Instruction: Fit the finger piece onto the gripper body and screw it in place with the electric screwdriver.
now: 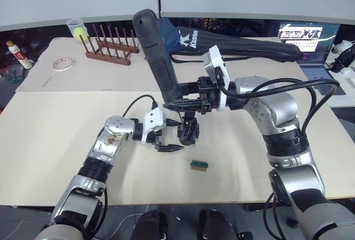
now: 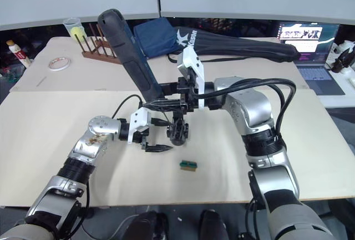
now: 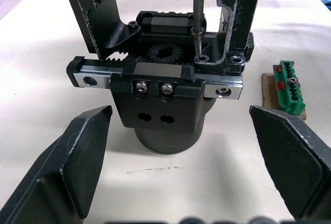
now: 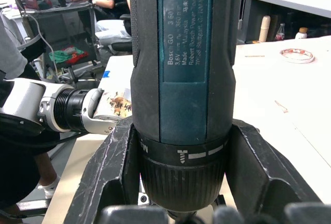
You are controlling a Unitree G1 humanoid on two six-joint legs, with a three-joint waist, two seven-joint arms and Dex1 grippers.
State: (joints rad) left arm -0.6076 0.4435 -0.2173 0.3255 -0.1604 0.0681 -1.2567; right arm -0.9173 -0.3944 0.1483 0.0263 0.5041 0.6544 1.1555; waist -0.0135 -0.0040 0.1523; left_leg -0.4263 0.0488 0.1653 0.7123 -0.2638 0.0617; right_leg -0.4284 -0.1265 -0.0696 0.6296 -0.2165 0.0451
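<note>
Right gripper (image 1: 180, 105) clamps the electric screwdriver (image 1: 158, 57) over the gripper body (image 3: 160, 94), which stands between the open left gripper (image 3: 191, 157) fingers

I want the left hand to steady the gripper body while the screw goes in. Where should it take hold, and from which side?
Grip the gripper body low, on its flat-sided lower block above the rounded base, coming in level from the side the left gripper faces. Its open fingers already flank that block. Stay below the rail: the screwdriver bit sits on a screw on top.
</note>
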